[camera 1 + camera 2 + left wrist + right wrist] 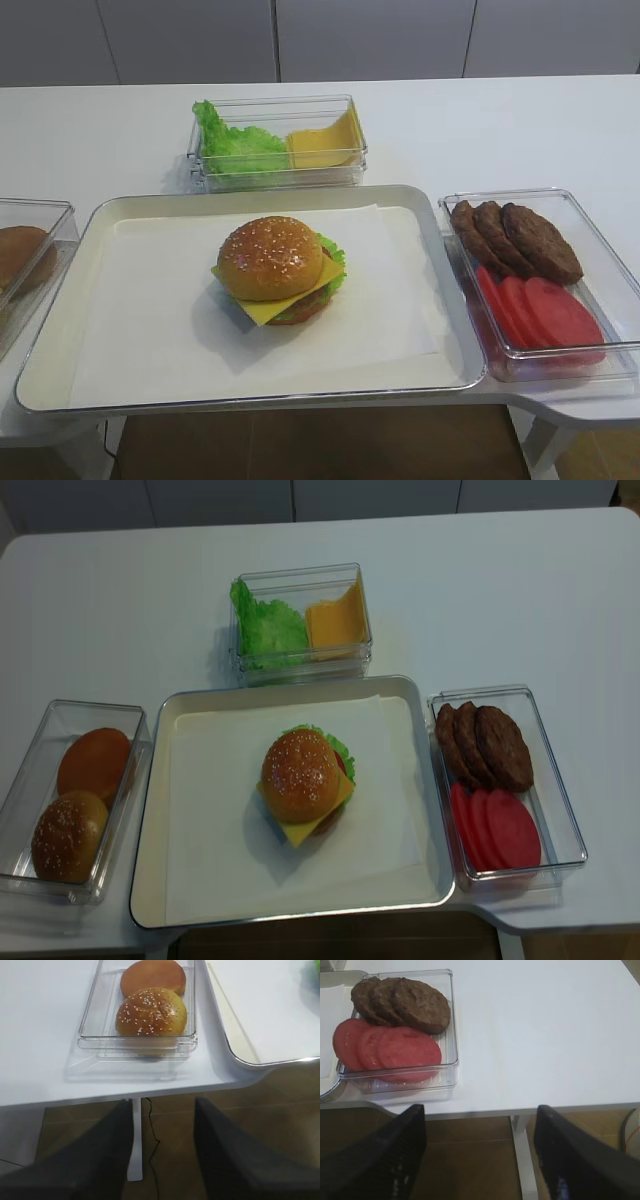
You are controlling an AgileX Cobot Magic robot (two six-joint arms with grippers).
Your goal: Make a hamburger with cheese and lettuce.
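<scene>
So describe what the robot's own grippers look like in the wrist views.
Only fingers show. The right gripper has two broad black fingers with a matte, faintly speckled surface, rising like wedges from the bottom edge. The left gripper has two similar dark grey to black fingers, smooth and tapering upward. No cables, markings or arm links are visible, and neither exterior view shows the arms.

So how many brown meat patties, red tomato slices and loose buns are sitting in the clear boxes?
Round dark-brown meat patties: 3
Round red tomato slices: 3
Loose round brown buns: 2
Total: 8
</scene>
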